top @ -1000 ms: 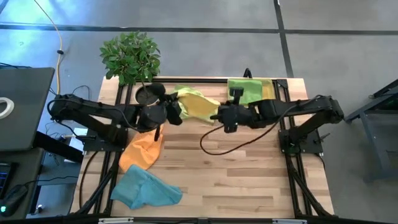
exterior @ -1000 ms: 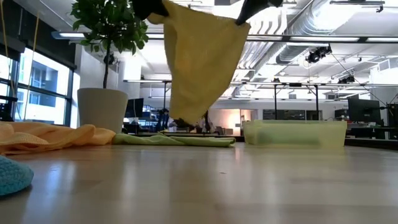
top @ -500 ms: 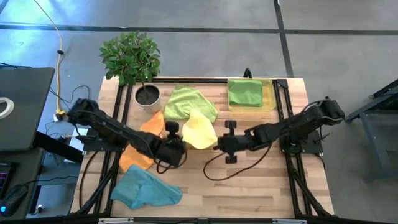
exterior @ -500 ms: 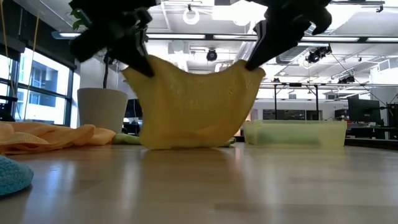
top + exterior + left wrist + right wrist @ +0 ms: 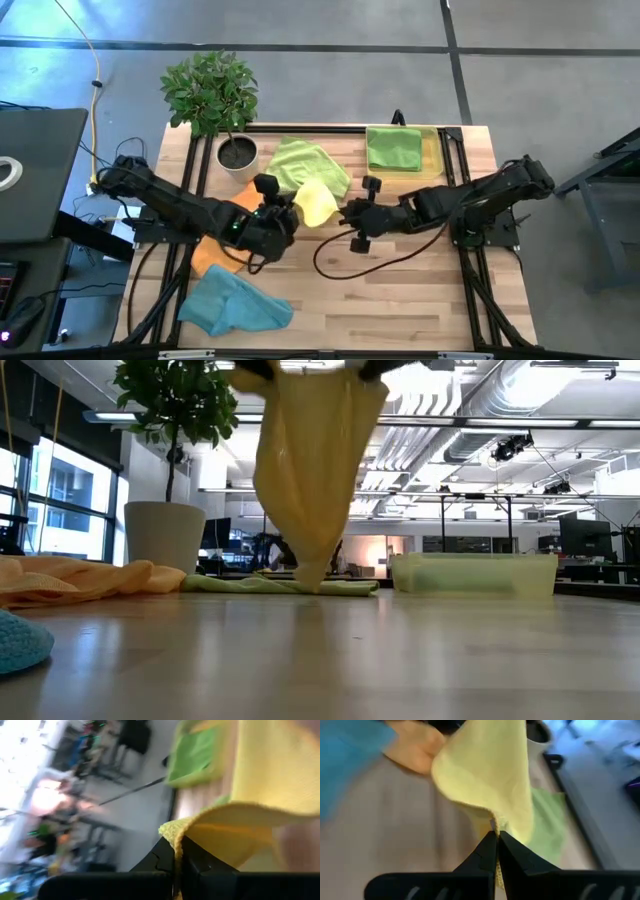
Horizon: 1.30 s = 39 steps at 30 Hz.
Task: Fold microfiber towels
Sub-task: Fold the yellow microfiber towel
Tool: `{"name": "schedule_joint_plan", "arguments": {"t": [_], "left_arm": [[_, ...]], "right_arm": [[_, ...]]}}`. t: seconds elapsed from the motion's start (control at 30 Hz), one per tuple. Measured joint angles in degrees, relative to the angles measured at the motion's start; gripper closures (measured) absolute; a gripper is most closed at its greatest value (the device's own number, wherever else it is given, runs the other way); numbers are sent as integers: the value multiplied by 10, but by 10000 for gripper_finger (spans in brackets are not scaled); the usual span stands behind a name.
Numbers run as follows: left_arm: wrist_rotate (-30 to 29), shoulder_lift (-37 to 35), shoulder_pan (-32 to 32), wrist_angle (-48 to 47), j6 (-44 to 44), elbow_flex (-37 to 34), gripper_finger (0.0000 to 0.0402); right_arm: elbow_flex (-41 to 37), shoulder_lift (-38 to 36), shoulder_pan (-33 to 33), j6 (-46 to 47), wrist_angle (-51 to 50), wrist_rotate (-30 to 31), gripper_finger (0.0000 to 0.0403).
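The left pincer [image 5: 283, 212] is pinching one corner of the yellow towel [image 5: 314, 201], squeezed tight on it. The right pincer [image 5: 349, 215] is pinching another corner, squeezed tight too. The two pincers are sitting close together near the middle of the surface [image 5: 400, 290], seen from above, and the yellow towel is hanging between them. In the low view, the yellow towel [image 5: 310, 470] is hanging down in a long drape, and its bottom tip is just reaching the loose green towel [image 5: 285, 586] behind it.

From above, the loose green towel [image 5: 300, 162] is lying crumpled at about 12 o'clock from the pincers. A second green towel [image 5: 394, 148] is lying folded in the see-through yellow tray [image 5: 433, 150] at about 1 o'clock. The orange towel [image 5: 218, 252] is lying partly under the left arm at about 8 o'clock. The blue towel [image 5: 232, 303] is lying bunched up at about 7 o'clock, near the front edge. A potted plant [image 5: 212, 95] is standing at about 11 o'clock.
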Motion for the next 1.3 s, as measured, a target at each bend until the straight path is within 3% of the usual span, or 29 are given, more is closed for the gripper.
{"name": "schedule_joint_plan", "arguments": {"t": [0.07, 0.13, 0.2, 0.27, 0.33, 0.43, 0.5, 0.53, 0.63, 0.67, 0.7, 0.77, 0.83, 0.9, 1.03, 1.1, 1.2, 1.3], "left_arm": [[56, -13, -13, -19, -16, 22, 401], [68, -24, -22, -28, -11, 40, 401], [0, -35, -30, -26, 4, 46, 401], [-77, -42, -32, -24, -1, 50, 401], [-61, -48, -34, -24, -24, 52, 401], [117, -49, -51, -25, -32, 51, 401], [166, -48, -55, -28, 1, 49, 401], [140, -47, -56, -28, 16, 49, 401], [-40, -47, -47, -26, 17, 49, 401], [-62, -48, -44, -26, 4, 50, 401], [-42, -48, -43, -25, -5, 50, 401], [95, -48, -49, -22, -11, 50, 401], [209, -45, -50, -24, 12, 49, 401], [188, -45, -50, -22, 34, 49, 401], [-4, -42, -37, -23, 82, 49, 401], [-50, -43, -27, -23, 124, 49, 401], [-31, -42, -5, -23, 191, 50, 401], [-7, -42, 23, -16, 252, 49, 401]], "right_arm": [[29, 0, 1, 26, -26, -13, 401], [57, 0, 2, 29, -59, 31, 401], [80, 0, 1, 33, -90, 115, 401], [95, 0, -4, 65, -101, 156, 401], [107, 0, -7, 111, -109, 97, 401], [114, 0, -3, 120, -108, -95, 401], [113, 1, -1, 82, -115, -129, 401], [113, -1, -1, 77, -121, -92, 401], [113, -4, -2, 117, -156, 87, 401], [113, -5, -3, 137, -160, 90, 401], [113, -5, -3, 144, -156, 51, 401], [113, -4, 0, 132, -143, -77, 401], [113, -3, 3, 96, -138, -136, 401], [113, -3, 4, 82, -144, -92, 401], [113, -5, 3, -6, -175, 42, 401], [113, -5, 0, -70, -179, 77, 401], [113, -5, -11, -145, -167, 107, 401], [113, -5, -21, -232, -162, 175, 401]]}}
